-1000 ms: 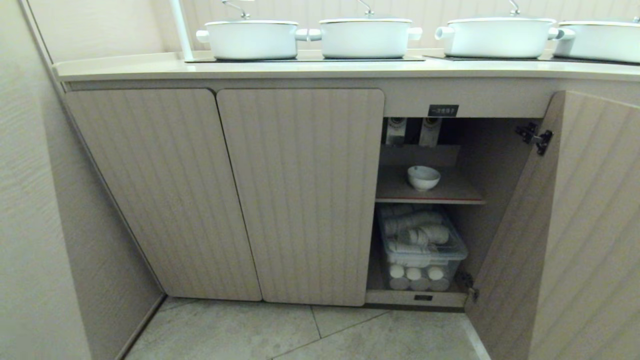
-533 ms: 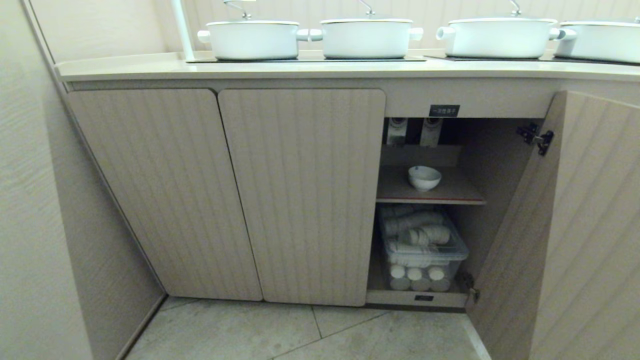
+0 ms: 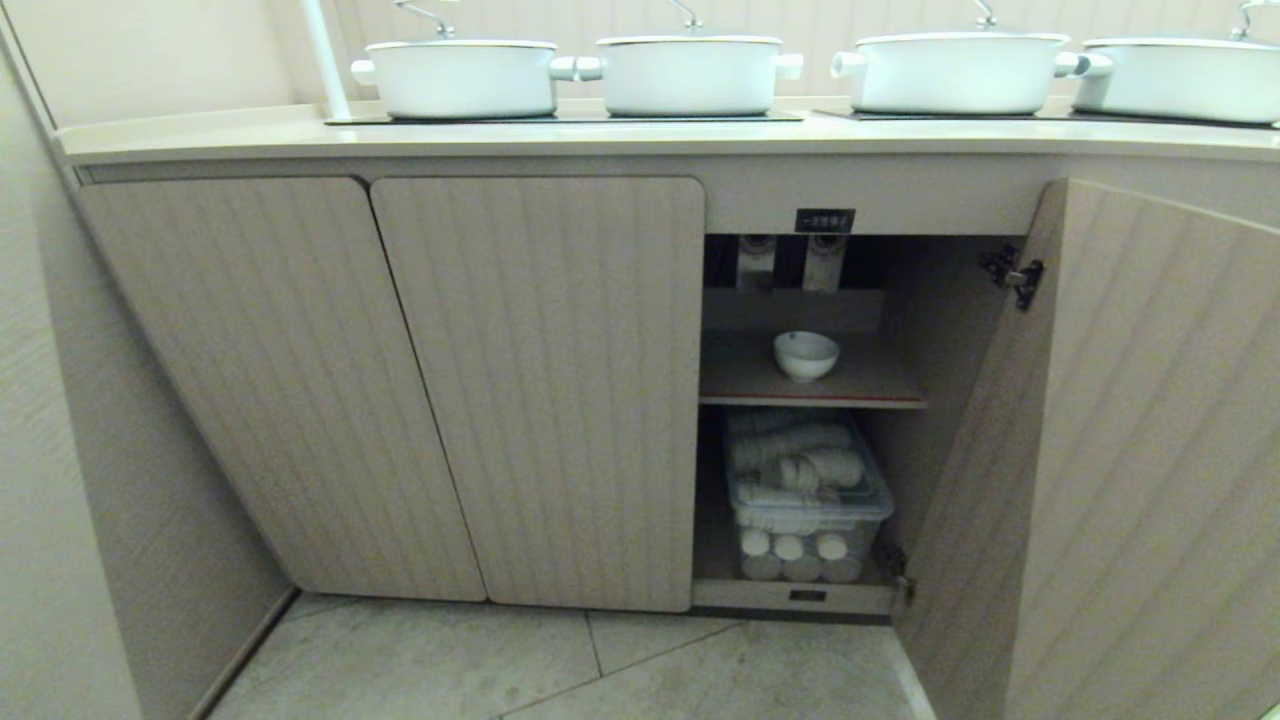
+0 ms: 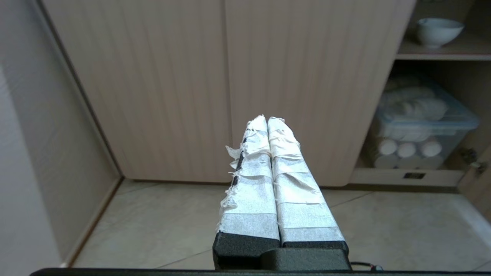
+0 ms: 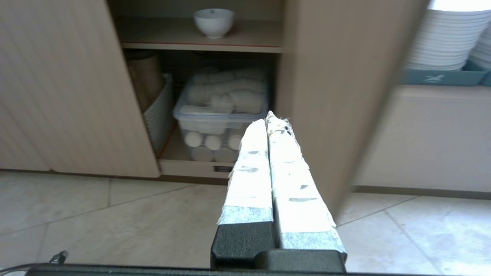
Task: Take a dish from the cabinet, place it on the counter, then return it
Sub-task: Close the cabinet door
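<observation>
Dish, small white round ceramic bowl [image 3: 805,356], sits on the inner shelf of the open beige fluted cabinet [image 3: 540,390], about 3 o'clock of head-view centre. Fetch step not begun: left gripper [image 4: 267,119] and right gripper [image 5: 266,117] both pressed together, empty, well apart from it. Next: part fingers, reach in. Swung-open door [image 3: 1120,450] at 3 o'clock crowds the right approach; clear plastic bin [image 3: 805,505] below; white lidded pots [image 3: 690,75] occupy the cream counter [image 3: 200,135].

A small white round ceramic bowl [image 3: 805,355] is seen upright on the inner shelf of the beige fluted cabinet [image 3: 540,390], whose right door is swung open under the cream desk [image 3: 640,135].
</observation>
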Controlling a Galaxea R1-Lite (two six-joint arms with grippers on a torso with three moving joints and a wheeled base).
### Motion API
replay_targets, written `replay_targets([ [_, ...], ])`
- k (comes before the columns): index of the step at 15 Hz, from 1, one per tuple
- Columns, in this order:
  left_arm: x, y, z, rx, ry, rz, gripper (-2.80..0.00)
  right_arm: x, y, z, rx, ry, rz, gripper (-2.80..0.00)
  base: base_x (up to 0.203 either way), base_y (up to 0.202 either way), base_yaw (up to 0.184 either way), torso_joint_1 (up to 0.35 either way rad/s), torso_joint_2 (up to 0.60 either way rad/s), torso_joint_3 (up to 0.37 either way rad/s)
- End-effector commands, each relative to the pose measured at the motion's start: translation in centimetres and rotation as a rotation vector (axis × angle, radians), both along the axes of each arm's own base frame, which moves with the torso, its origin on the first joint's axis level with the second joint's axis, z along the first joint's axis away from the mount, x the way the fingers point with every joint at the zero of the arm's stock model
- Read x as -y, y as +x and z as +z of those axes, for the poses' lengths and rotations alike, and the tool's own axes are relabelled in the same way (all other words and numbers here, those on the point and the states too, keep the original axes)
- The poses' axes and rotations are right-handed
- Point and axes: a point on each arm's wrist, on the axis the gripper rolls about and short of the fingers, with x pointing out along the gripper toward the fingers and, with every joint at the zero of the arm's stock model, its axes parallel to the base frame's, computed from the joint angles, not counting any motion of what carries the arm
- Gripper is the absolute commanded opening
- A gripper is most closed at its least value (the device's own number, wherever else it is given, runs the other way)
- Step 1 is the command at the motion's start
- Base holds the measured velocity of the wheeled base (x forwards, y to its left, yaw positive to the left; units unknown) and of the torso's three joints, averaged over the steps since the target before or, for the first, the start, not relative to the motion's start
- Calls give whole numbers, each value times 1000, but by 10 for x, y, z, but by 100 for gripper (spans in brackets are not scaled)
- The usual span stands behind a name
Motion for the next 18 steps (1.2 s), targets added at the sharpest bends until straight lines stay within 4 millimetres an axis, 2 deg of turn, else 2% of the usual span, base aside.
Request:
replay_targets([
  [1,0,0,0,2,0,0,-280,0,0,0,-1,0,0,-280,0,-196,3,-1,4,2],
  [9,0,0,0,1,0,0,-280,0,0,0,-1,0,0,-280,0,-185,2,4,3,2],
  [18,0,0,0,-1,0,0,-280,0,0,0,-1,0,0,-280,0,-8,0,0,0,0],
])
